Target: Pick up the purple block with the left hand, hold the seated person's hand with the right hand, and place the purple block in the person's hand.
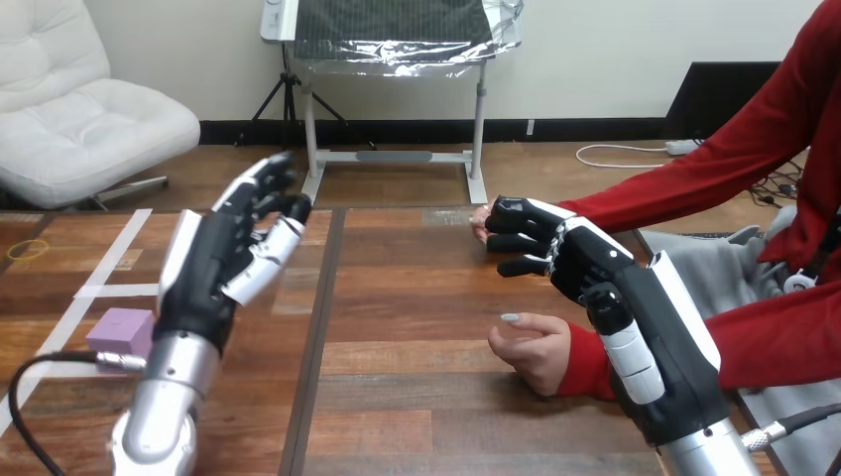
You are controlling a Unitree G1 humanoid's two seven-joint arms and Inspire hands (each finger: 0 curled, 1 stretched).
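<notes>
The left hand (223,260) is wide open and empty. Reaching down, it could knock the purple block (123,331) along the desk's (417,297) left side.

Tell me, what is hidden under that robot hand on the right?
The person's farther hand: just its fingertips peek out beyond the right hand. The rest is covered, but the robot is not gripping it.

Purple block (121,329): right edge hidden behind left hand (213,268). Person's far hand (480,226): mostly hidden behind right hand (595,270); not held.
</notes>
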